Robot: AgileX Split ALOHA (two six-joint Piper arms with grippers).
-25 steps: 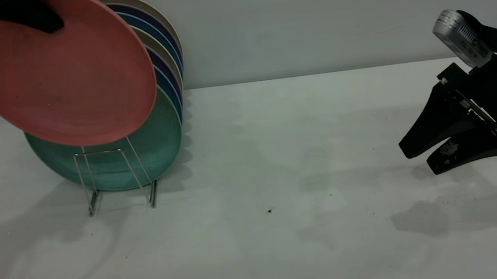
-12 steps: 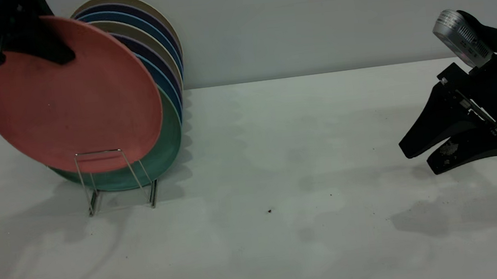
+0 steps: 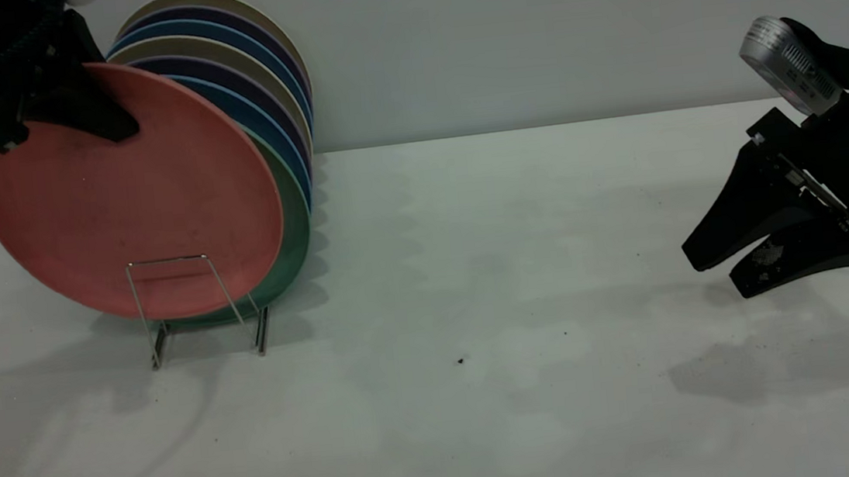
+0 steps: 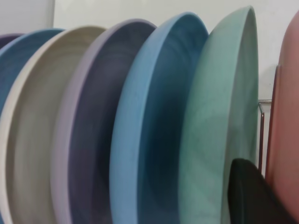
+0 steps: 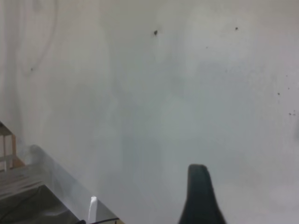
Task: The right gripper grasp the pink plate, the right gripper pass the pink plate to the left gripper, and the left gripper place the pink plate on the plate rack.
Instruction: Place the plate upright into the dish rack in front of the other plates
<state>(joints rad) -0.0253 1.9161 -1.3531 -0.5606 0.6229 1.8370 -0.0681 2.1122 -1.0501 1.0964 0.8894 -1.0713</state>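
Note:
My left gripper (image 3: 101, 118) is shut on the top rim of the pink plate (image 3: 124, 197) at the far left. The plate hangs nearly upright, not yet fully down, in the front of the plate rack (image 3: 166, 260), behind the rack's front wire loop and just clear of the teal-green plate (image 3: 297, 227). In the left wrist view one black finger (image 4: 252, 196) sits between the teal plate (image 4: 219, 116) and the pink plate (image 4: 287, 116). My right gripper (image 3: 718, 276) is open and empty, low over the table at the far right. One of its fingers (image 5: 198, 196) shows in the right wrist view.
Several more plates, blue, purple and beige (image 3: 251, 60), stand in a row in the rack behind the teal one. The white table (image 3: 477, 303) stretches between rack and right gripper, with a grey wall behind.
My left gripper has lowered the pink plate down and slightly right, from above the rack into its front slot. The right arm has not moved.

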